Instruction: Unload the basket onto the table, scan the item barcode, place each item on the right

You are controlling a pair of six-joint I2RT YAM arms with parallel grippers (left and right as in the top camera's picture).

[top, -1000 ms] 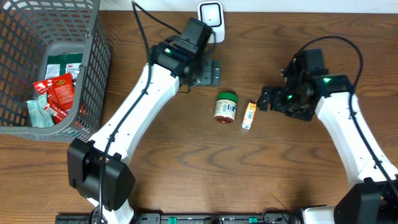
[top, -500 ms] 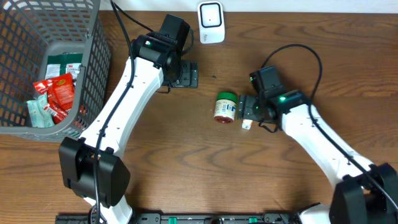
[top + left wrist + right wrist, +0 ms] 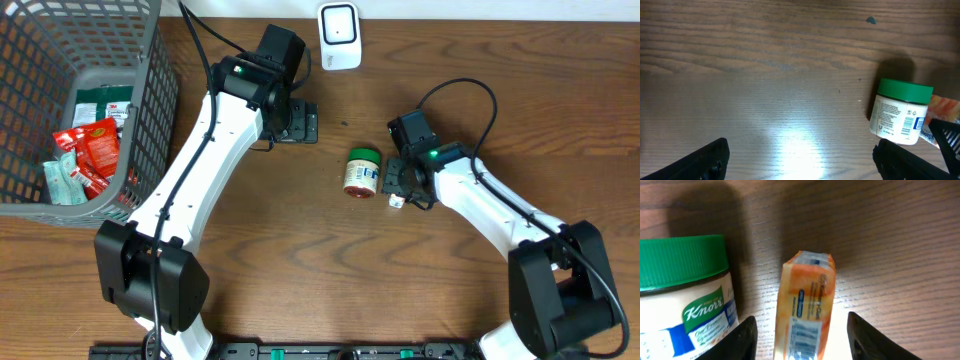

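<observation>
right fingers (image 3: 748, 336) are standing partway apart, one on each side of the small orange box (image 3: 807, 305). a thin strip of worktop (image 3: 880, 240) is showing between each finger and the box, so they are not touching it in the wrist view.

box is lying flat on the worktop just beside the green-lidded jar (image 3: 685, 290), on the jar's right-arm side. it is running roughly parallel to the jar and is not touching it. a barcode is showing on the box's upper face, at the end nearest the wrist camera.

jar is lying on its side with the "knorr" label facing up. its lid is pointing toward the white scanner (image 3: 339, 22), which is sitting well beyond the lid end at the far edge of the worktop.

left fingers (image 3: 695, 162) are spread wide over bare wood with nothing between them. they are sitting off the jar's lid end toward the left-arm side, apart from the jar.

grey basket (image 3: 150, 100) of packets is sitting well away from the jar on the left-arm side.
</observation>
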